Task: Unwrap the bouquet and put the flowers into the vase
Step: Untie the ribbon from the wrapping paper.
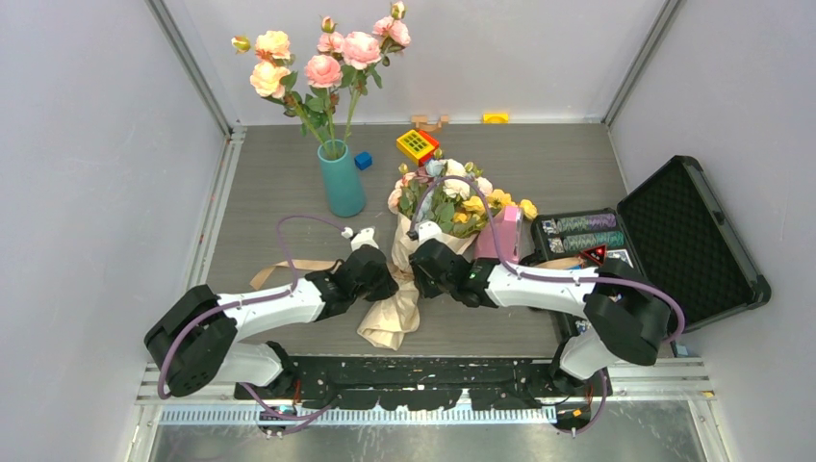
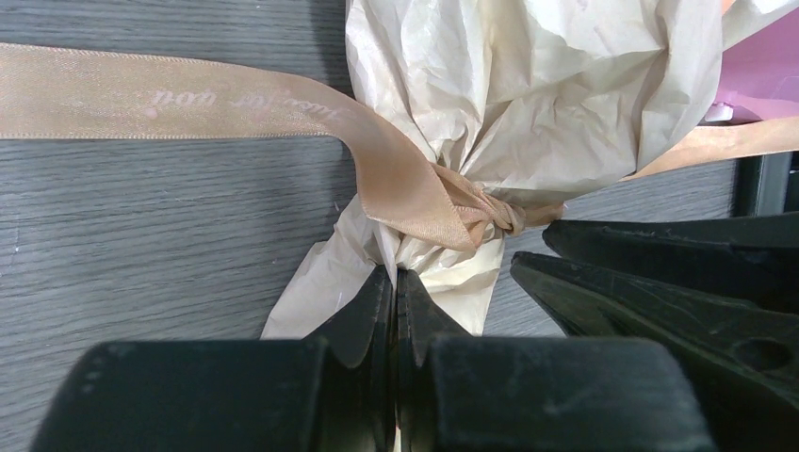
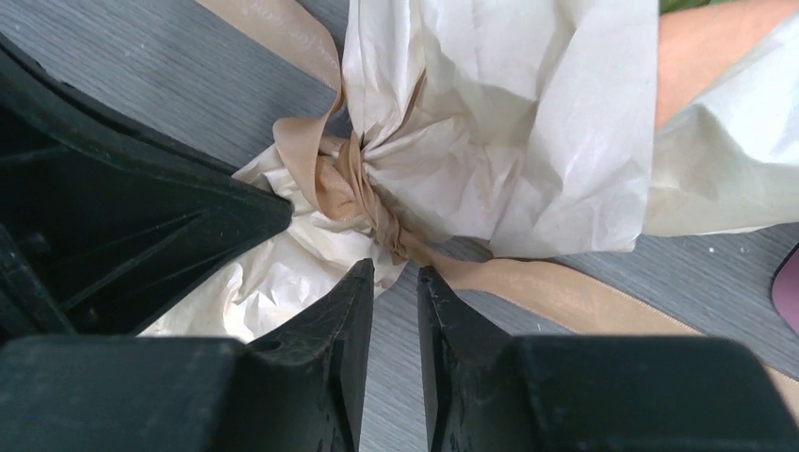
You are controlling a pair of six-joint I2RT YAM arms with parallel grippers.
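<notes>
1. Bouquet (image 1: 404,248) lies on the table (image 2: 141,245) between the two grippers. Its tied neck is just ahead of both sets of fingertips and its flowers (image 1: 452,197) point away from the arms. The vase (image 1: 342,183) stands well beyond the left gripper, with tall roses (image 1: 327,58) in it.
2. Left gripper (image 2: 396,282) is closed tight, with its tips against the paper (image 2: 528,94) just below the knot (image 2: 485,215). I cannot tell whether a fold is caught between them.
3. Right gripper (image 3: 396,282) is parted only narrowly and holds nothing. The knot sits just ahead of it, a little to its left.
4. I judge the step in hand to be undoing the ribbon (image 2: 188,99). To do it well, one gripper should take a loose end of ribbon rather than paper. It should pull low along the table, away from the knot, while the other gripper pins the neck. Tugging the crumpled wrap would likely drag the whole bundle or tear it.
5. The right wrist view shows one ribbon end running out to the right of its fingers, close by. The left wrist view shows the other end trailing off to the left, with faint lettering on it. Only the overhead view shows the flowers, the vase and how the bundle lies.
</notes>
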